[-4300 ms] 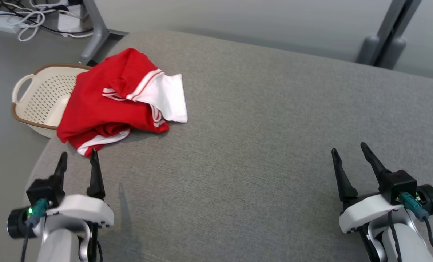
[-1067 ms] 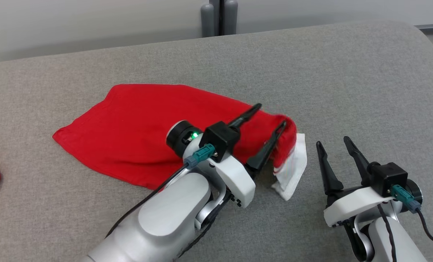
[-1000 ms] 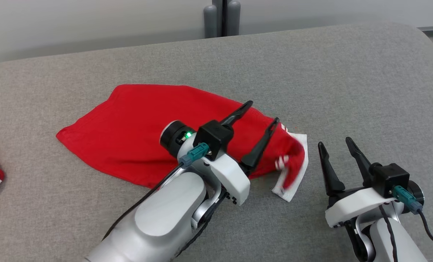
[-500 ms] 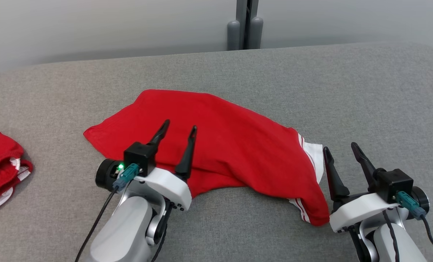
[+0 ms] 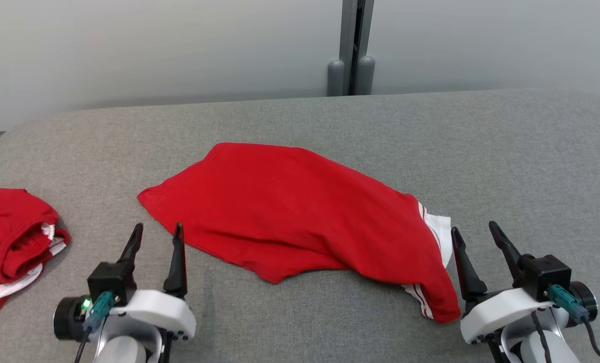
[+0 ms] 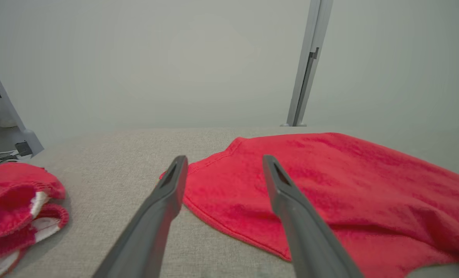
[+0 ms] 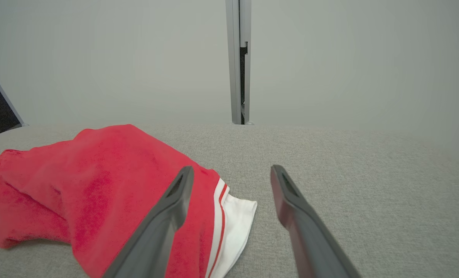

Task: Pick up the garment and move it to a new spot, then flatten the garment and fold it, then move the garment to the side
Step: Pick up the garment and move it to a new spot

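In the middle of the head view we see the red garment [image 5: 300, 212] lying spread on the grey cushion [image 5: 522, 161], its white striped edge toward the lower right. The left gripper [image 5: 159, 227], at the lower left, has its fingers parted and holds nothing, near the garment's left corner. The right gripper [image 5: 473, 228], at the lower right, is likewise parted and empty, just beside the white edge. We see a second red bundle [image 5: 12, 232] at the left edge.
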Available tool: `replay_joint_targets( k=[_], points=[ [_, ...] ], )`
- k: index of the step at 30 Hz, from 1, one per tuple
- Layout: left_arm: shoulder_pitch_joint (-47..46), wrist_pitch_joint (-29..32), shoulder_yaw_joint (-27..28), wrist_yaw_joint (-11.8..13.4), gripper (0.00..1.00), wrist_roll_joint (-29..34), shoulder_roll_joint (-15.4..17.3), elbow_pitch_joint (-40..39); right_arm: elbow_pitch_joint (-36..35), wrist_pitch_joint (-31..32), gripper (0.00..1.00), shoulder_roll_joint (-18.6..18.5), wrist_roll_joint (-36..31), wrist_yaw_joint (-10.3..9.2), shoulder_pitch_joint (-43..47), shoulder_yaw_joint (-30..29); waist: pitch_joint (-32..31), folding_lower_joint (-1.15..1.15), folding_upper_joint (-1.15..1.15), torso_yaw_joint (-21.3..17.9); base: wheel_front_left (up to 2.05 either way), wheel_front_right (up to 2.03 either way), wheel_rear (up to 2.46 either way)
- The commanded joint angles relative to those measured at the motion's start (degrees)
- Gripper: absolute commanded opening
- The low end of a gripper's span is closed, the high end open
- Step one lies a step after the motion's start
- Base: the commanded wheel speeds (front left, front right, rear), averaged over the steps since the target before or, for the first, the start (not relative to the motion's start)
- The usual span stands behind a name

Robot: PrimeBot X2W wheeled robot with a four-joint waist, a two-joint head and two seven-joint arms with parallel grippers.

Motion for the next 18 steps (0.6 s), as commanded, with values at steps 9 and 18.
replay_joint_targets(
  k=[9, 18],
  points=[
    [10.0, -0.1, 7.0, 0.7, 1.0, 3.4, -1.0, -4.6, 0.4, 0.0, 1.0, -0.3, -0.2, 0.01, 2.6, -0.3, -2.6, 0.0, 0.0, 0.1, 0.0, 0.0, 0.0],
    [10.5, -0.1, 7.1, -0.1, 1.0, 3.0, -1.5, -5.3, 1.4, 0.0, 1.0, -0.3, -0.3, 0.01, 2.8, -0.7, -2.0, 0.0, 0.0, 0.6, 0.0, 0.0, 0.0]
  ],
)
